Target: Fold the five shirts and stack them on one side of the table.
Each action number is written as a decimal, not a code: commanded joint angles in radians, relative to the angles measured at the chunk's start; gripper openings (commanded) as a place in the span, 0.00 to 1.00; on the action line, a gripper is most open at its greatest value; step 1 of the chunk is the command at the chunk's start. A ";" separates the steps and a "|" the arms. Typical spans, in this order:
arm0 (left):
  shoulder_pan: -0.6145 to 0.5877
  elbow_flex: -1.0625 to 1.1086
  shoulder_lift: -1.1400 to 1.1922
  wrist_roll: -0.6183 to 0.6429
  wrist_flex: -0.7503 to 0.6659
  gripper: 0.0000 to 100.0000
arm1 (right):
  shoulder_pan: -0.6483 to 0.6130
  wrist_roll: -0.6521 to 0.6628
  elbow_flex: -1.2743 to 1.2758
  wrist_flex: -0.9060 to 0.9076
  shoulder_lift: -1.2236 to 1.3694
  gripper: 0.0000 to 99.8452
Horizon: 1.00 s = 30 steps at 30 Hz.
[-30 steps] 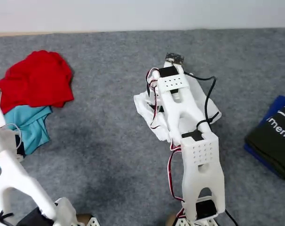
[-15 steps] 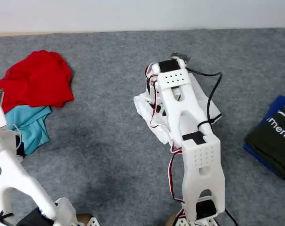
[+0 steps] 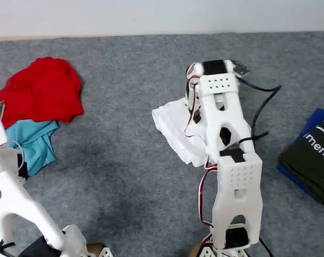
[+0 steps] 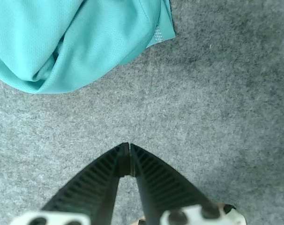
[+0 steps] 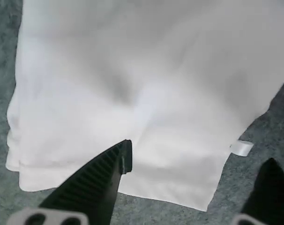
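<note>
Hanging released over the white shirt (image 5: 132, 70), the right hand (image 5: 198, 159) spreads across one corner of the cloth.

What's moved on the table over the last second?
The right arm swung toward the folded stack, its open end effector above the white shirt. The right gripper opened. The red shirt, teal shirt and left arm stayed put.
</note>
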 commanded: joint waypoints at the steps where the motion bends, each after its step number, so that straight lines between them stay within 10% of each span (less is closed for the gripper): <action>1: 0.000 -0.035 -0.032 -0.008 -0.025 0.01 | 0.031 -0.012 -0.044 -0.030 -0.056 0.41; 21: -0.005 -0.035 -0.029 -0.063 -0.028 0.01 | 0.048 0.054 -0.052 -0.294 0.291 0.40; 30: -0.005 -0.035 -0.031 -0.061 -0.040 0.01 | 0.053 0.060 -0.052 -0.280 0.294 0.01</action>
